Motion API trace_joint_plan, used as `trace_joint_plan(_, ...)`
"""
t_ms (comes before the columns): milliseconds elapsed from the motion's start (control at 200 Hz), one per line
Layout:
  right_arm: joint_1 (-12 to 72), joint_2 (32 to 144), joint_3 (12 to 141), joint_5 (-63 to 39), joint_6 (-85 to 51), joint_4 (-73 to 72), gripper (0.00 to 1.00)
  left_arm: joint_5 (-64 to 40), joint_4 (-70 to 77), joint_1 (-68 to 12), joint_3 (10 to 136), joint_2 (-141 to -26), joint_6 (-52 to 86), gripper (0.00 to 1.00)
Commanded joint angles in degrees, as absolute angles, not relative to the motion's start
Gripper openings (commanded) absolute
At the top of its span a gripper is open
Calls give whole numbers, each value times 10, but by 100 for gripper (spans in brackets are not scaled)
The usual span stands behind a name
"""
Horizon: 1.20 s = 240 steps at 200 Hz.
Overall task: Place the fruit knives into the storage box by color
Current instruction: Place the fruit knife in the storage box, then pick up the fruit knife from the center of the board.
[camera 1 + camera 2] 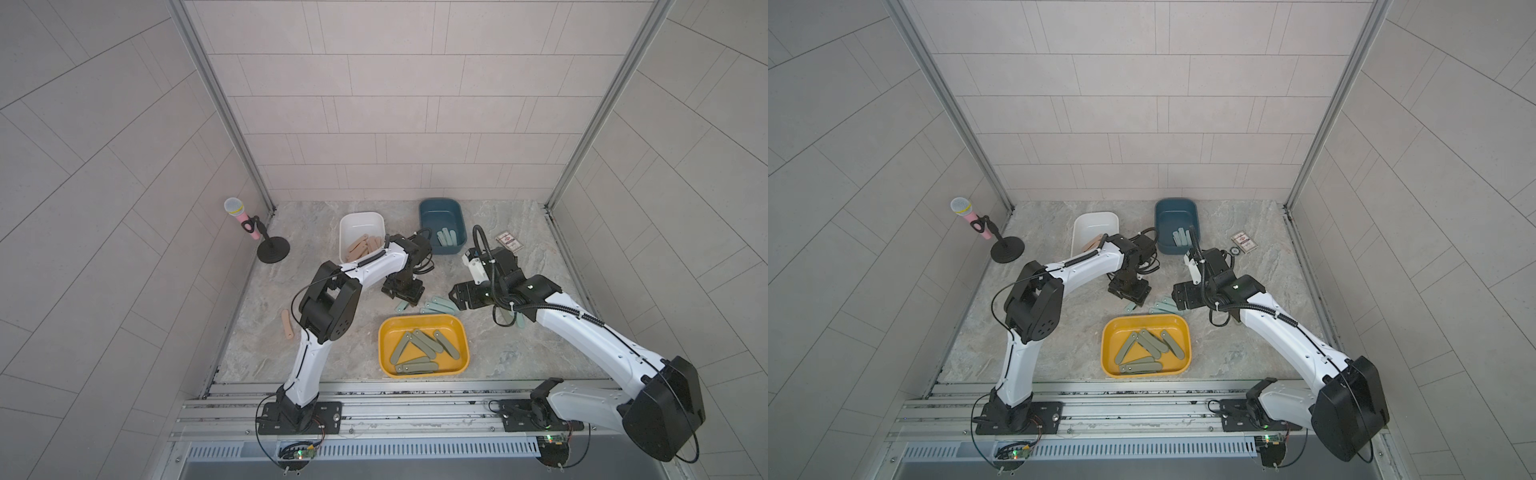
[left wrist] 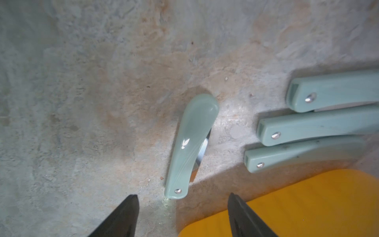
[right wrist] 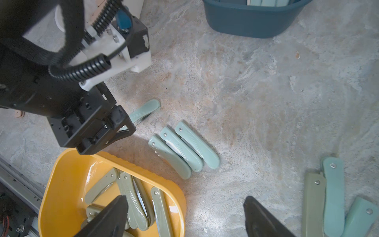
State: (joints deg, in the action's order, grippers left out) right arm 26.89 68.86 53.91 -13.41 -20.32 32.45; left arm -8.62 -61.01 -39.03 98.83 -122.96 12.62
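Both top views look steeply down from high above the six o'clock edge of the mottled grey stone counter (image 1: 519, 357), sharing nearly all of it. The left wrist camera hovers close, facing down past its black tool (image 2: 182, 196) at one pale teal folded knife (image 2: 190, 143). The right wrist camera, higher, shares that knife and the yellow plastic tray (image 3: 133, 166) with it.
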Motion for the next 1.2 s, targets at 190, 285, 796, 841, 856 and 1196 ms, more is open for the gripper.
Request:
trace_joint_plan(190,259,690,527,-162,-203,310,93,-66,-599,-398,1006,-1276,119,65)
trace_joint_plan(285,257,689,527,-163,-205,309,93,-62,-597,-398,1018,-1292,117,64)
trace_joint_plan(796,250,690,522,-172,-211,301,93,-95,-617,-381,1117,-1362,118,35)
trace_joint_plan(841,249,689,519,-171,-211,301,94,-96,-618,-378,1119,-1361,118,32)
trace_joint_plan(856,249,689,519,-171,-211,301,94,-96,-618,-378,1119,-1361,119,31)
trace_joint_plan(1196,240,697,519,-156,-217,297,94,-90,-662,-367,1198,-1350,120,21)
